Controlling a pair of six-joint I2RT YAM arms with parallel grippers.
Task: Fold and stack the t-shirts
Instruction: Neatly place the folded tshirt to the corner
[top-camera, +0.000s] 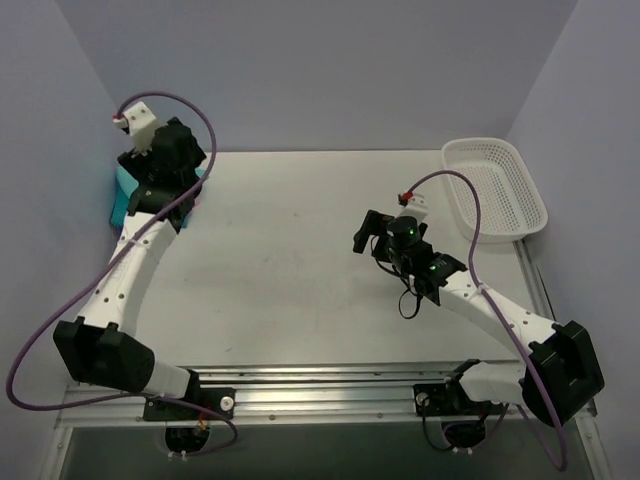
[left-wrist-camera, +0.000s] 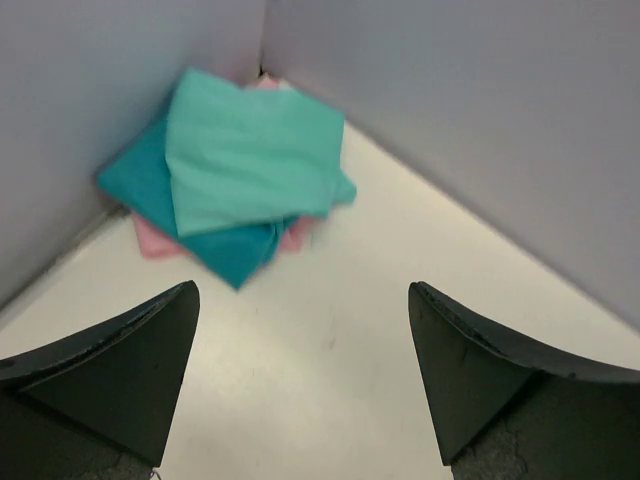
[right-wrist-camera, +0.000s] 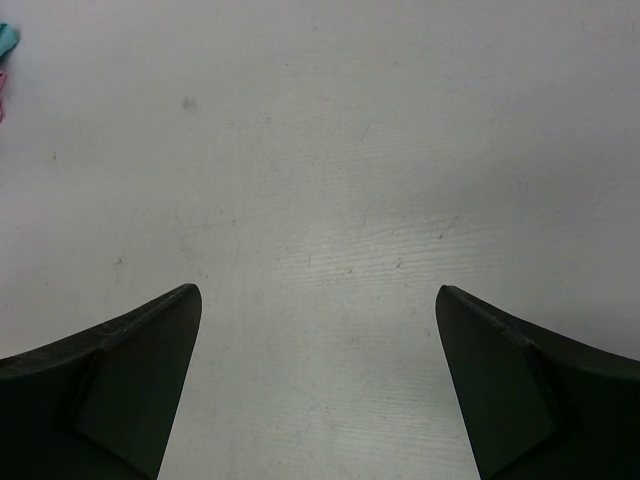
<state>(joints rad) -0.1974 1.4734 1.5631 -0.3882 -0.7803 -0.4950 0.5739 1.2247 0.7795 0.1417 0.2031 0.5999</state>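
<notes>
Left arm is reaching to the far left corner of the flat white table (top-camera: 300, 250). Left gripper (left-wrist-camera: 300, 290) is hanging above bare tabletop just near of the shirt stack, its two dark fingers (left-wrist-camera: 120, 370) standing wide apart and holding nothing.

T-shirts are lying folded in one pile in that far left corner, where the two pale grey-lilac walls (left-wrist-camera: 450, 120) are meeting.
- The light teal-green folded cotton t-shirt (left-wrist-camera: 250, 155) is sitting on top, turned a little askew to the layer below.
- The darker teal-blue folded cotton t-shirt (left-wrist-camera: 215, 245) is lying directly under it, one corner pointing toward the gripper.
- The pink folded cotton t-shirt (left-wrist-camera: 155, 240) is lying at the bottom, showing only along its edges.

In the top view the left arm is covering most of the pile; only a teal strip is showing beside the wall.

Right arm is bending over the right middle of the table. Right gripper (right-wrist-camera: 318, 290) is hovering over bare tabletop, its jaws spread wide and gripping nothing, well apart from the pile. A thin teal and pink sliver is showing at the upper left edge of the right wrist view; probably the pile's edge, too small to confirm.

The white plastic mesh basket (top-camera: 497, 190) is sitting at the far right corner of the table, apart from both grippers.
</notes>
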